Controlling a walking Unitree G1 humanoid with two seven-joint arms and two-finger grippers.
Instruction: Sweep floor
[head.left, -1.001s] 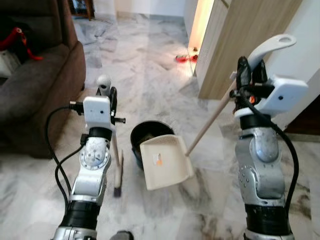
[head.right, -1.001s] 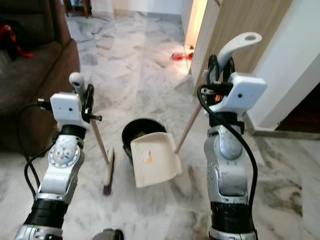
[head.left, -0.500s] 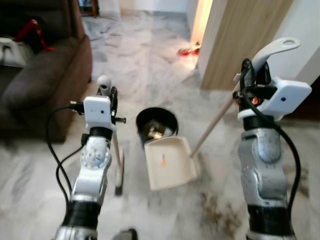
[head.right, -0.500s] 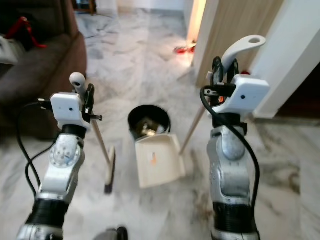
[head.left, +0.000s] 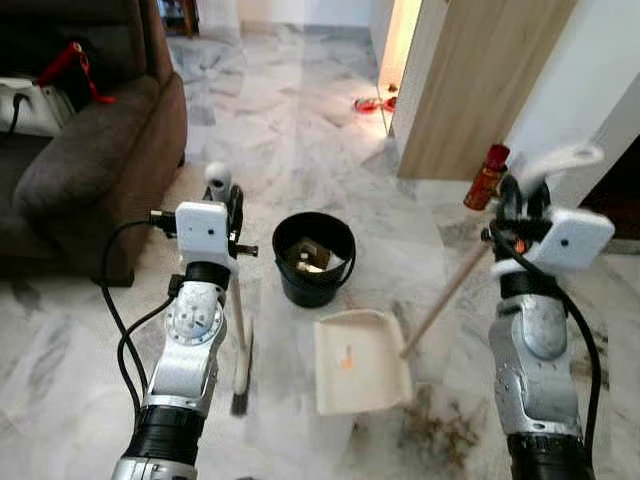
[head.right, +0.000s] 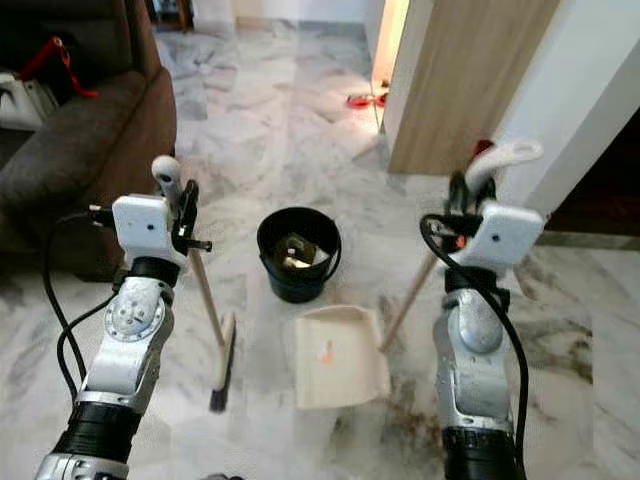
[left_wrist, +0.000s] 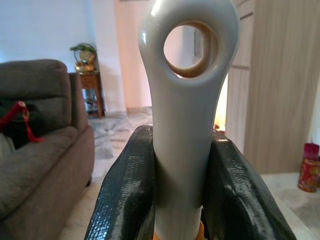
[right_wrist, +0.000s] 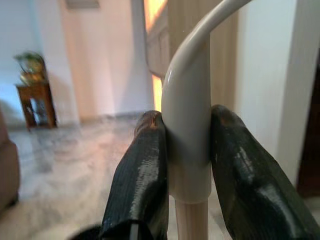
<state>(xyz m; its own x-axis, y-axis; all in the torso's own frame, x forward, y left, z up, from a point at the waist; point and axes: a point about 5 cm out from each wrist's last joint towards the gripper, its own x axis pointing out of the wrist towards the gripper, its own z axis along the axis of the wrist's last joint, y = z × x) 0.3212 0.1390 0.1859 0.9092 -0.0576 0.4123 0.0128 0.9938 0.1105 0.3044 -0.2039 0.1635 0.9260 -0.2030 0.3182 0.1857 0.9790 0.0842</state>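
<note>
- No words, brand names, numbers or signs can be read anywhere in these views.
- The cream dustpan carries a small orange mark on its tray, too small to read as a letter or a logo.
- The red can by the wall shows no lettering that can be made out.
</note>
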